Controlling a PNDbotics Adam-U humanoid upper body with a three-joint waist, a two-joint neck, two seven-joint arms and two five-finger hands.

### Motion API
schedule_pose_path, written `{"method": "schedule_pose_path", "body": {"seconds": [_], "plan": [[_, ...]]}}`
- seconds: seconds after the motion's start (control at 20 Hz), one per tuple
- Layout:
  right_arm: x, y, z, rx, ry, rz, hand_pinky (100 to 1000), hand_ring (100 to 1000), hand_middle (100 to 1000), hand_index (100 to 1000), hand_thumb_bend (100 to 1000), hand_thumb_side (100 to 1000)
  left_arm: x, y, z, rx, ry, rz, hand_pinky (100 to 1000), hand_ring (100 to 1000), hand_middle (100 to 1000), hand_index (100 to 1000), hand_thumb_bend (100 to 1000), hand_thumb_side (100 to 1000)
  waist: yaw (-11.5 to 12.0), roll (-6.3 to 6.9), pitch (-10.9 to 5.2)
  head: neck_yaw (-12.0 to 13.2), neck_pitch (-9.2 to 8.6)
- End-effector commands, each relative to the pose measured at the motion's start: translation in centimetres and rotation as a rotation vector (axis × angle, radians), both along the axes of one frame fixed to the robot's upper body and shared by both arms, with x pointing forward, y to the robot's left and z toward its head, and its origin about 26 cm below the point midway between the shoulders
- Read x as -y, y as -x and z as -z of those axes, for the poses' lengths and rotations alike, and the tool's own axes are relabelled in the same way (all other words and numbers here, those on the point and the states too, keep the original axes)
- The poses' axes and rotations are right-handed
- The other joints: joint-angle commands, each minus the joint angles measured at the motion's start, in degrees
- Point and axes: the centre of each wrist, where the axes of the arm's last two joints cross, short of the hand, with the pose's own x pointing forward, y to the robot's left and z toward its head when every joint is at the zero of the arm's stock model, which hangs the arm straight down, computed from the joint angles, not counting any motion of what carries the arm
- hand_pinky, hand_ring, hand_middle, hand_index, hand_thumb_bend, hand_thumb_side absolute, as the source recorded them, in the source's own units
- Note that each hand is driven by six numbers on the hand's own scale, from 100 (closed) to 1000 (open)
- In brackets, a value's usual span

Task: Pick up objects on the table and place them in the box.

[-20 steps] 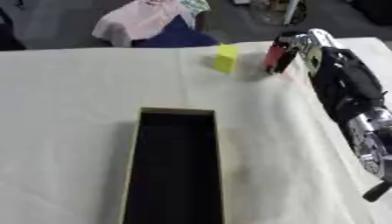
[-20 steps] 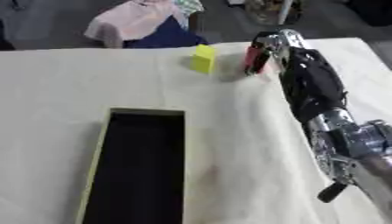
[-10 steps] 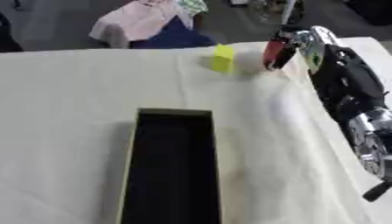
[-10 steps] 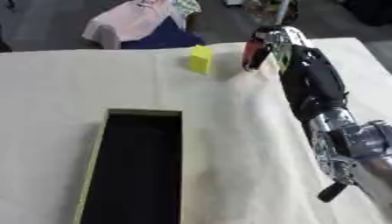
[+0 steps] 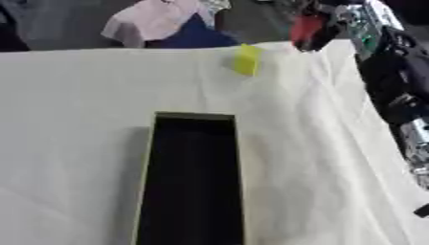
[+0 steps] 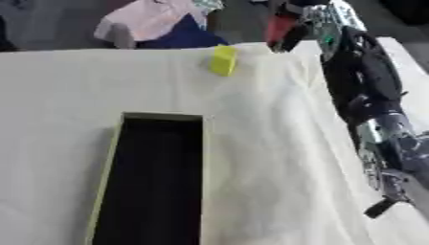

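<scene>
Left eye view shows the box [image 5: 194, 182] open on the cloth-covered table [image 5: 75, 95], its dark inside holding nothing that can be seen, so by the look of it no object has gone in yet. The right hand [image 6: 295, 21] is far out at the table's back edge with its fingers curled round a red object [image 6: 278, 27], lifted clear of the cloth; that piece looks picked but not placed, and it has the whole way to the box ahead of it. A yellow block [image 5: 246, 59] lies on the cloth just beside the hand, on the box side of it and well apart from the box, untouched. Counted: one box, one red object, one yellow block, so two pieces are left to place, one of them already in hand. The left hand shows in neither view, so its fingers cannot be told. Beyond the table's far edge lies a heap of pink and blue cloth [image 5: 163, 26], off the table and, I judge, no part of the job.
</scene>
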Motion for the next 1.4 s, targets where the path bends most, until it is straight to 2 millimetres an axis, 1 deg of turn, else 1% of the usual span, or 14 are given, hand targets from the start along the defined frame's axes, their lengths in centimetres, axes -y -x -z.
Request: {"method": "schedule_pose_path", "body": {"seconds": [0.05,0.2,0.35,0.75,1.0,1.15,1.25,1.4], "plan": [[-1.3,2.7,-3.7,0.087,0.085,-0.172,759,675,542,683,100,127,0.0,0.7,-1.6,0.041,-0.043,-0.018,842,921,941,930,397,869,-0.1,0.07,-1.57,0.9,0.42],[-3.3,4.5,-4.0,0.096,0.130,-0.318,758,678,545,687,100,112,-0.1,0.7,-1.8,0.043,-0.043,-0.017,842,920,940,930,399,866,-0.3,0.02,-2.06,1.7,0.62],[-5.4,6.1,-4.0,0.096,0.163,-0.434,757,675,544,685,100,107,-0.1,0.6,-1.9,0.040,-0.042,-0.020,842,920,940,930,402,864,-0.8,0.01,-2.71,2.3,0.87],[-10.3,9.1,-3.4,0.060,0.214,-0.689,757,674,547,685,108,111,-0.3,0.3,-2.1,0.035,-0.040,-0.022,840,919,938,930,405,862,-1.8,-0.04,-4.13,4.3,2.24],[-12.9,9.9,-2.7,0.019,0.250,-0.814,750,663,547,683,131,131,-0.3,0.3,-2.0,0.032,-0.041,-0.020,838,917,935,929,406,861,-1.9,-0.16,-4.48,4.6,2.89],[-14.5,10.3,-2.4,-0.008,0.285,-0.889,746,673,555,687,147,150,-0.2,0.2,-1.9,0.027,-0.041,-0.019,838,917,935,929,405,863,-1.8,-0.23,-4.62,4.6,3.20],[-15.7,10.4,-2.3,-0.036,0.324,-0.932,742,676,559,689,165,157,-0.1,0.2,-1.8,0.026,-0.044,-0.018,838,917,934,928,407,861,-1.8,-0.29,-4.76,4.6,3.42],[-17.3,10.3,-2.1,-0.072,0.371,-0.989,739,678,561,690,163,174,0.0,0.2,-1.7,0.022,-0.046,-0.017,838,917,935,928,405,863,-1.8,-0.34,-4.94,4.7,3.78]]}}
